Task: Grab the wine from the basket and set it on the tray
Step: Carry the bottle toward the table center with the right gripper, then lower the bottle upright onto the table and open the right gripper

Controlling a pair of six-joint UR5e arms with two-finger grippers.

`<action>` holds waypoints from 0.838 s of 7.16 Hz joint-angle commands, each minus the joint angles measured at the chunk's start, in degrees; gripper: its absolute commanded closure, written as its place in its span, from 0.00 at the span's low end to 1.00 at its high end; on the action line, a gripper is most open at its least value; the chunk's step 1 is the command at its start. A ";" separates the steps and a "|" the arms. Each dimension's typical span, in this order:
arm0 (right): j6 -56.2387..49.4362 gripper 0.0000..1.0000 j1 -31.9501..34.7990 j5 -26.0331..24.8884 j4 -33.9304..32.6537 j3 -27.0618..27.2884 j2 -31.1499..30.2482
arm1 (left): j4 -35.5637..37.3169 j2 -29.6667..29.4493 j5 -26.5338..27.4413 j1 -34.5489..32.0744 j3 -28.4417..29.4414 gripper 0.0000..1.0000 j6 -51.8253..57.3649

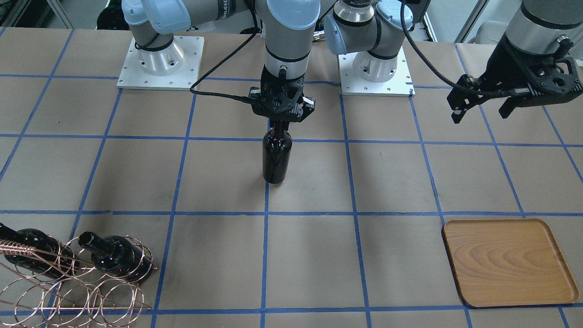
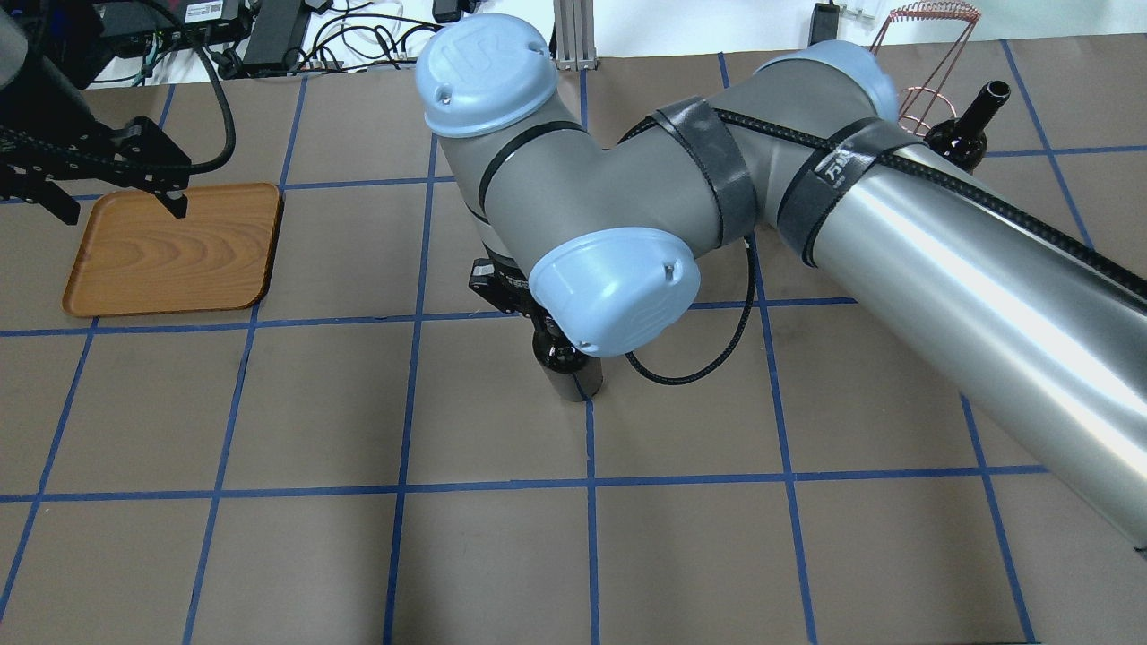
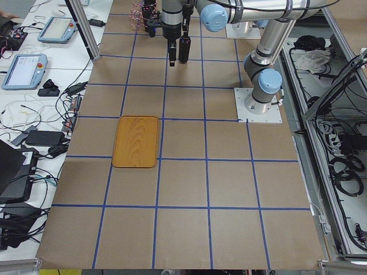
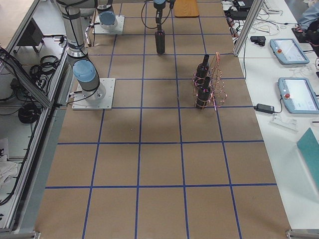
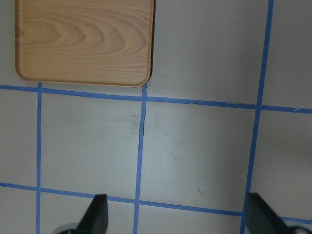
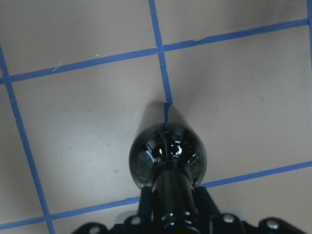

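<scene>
A black wine bottle [image 1: 276,157] stands upright at the middle of the table, on a blue tape line. My right gripper [image 1: 281,119] is shut on its neck from above. The right wrist view looks down the neck onto the bottle [image 6: 168,156]. I cannot tell whether its base touches the table. The wooden tray [image 1: 510,262] lies bare at the table's left end. My left gripper [image 1: 479,116] is open and empty, held high on the robot's side of the tray [image 5: 83,39]. The copper wire basket [image 1: 68,282] stands at the right end.
Two more black bottles [image 1: 114,257] [image 1: 27,248] lie in the basket's loops. The brown paper table carries a blue tape grid. Both arm bases [image 1: 159,64] [image 1: 375,68] stand on white plates at the robot's edge. A black cable hangs from the right wrist.
</scene>
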 commanded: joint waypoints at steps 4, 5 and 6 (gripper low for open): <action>0.65 1.00 0.02 1.64 0.69 0.09 0.53 | 0.00 -0.38 -0.37 -0.40 -0.17 0.00 0.18; 0.65 1.00 0.02 1.74 0.52 0.09 0.53 | 0.00 -0.47 -0.37 -0.49 -0.26 0.00 0.09; 0.65 1.00 0.02 1.83 0.43 0.01 0.53 | 0.00 -0.47 -0.37 -0.58 -0.26 0.00 0.09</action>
